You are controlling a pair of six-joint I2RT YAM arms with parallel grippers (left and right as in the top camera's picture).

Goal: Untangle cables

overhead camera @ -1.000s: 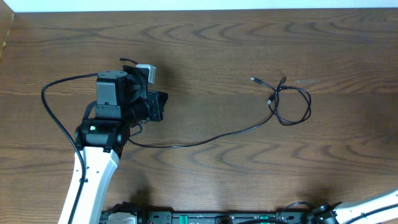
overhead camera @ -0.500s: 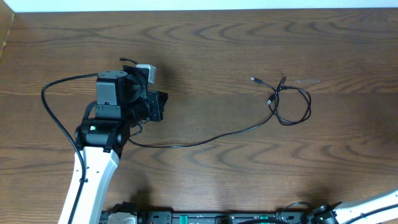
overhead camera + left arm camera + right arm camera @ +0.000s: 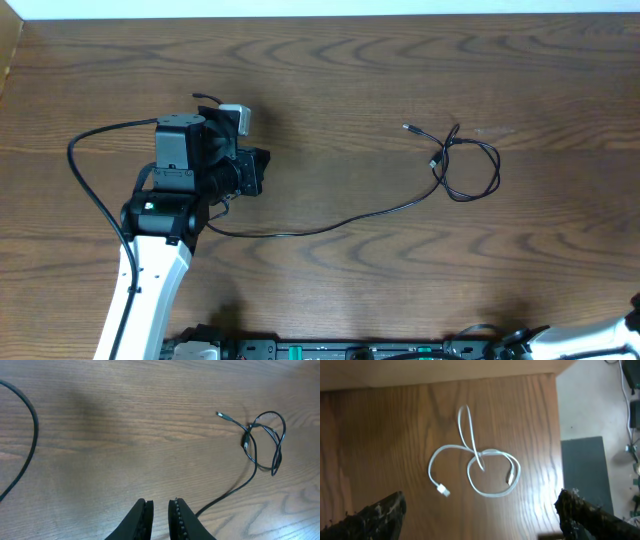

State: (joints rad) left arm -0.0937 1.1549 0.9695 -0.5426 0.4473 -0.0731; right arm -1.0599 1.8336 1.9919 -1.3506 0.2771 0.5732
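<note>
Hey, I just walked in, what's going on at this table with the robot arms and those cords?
Two robot arms are meant to untangle cables, but neither holds one. The left pincer hangs over the wooden table, fingers nearly together and empty, facing a thin black cable looped over itself at its far end. The right pincer is spread wide above a white cable lying in crossed loops near the table's edge. Neither tangle is undone yet.

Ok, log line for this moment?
left pincer: slightly open, empty | right pincer: open, empty | black cable: loose loops, not gripped | white cable: looped, not gripped, facing right pincer
</note>
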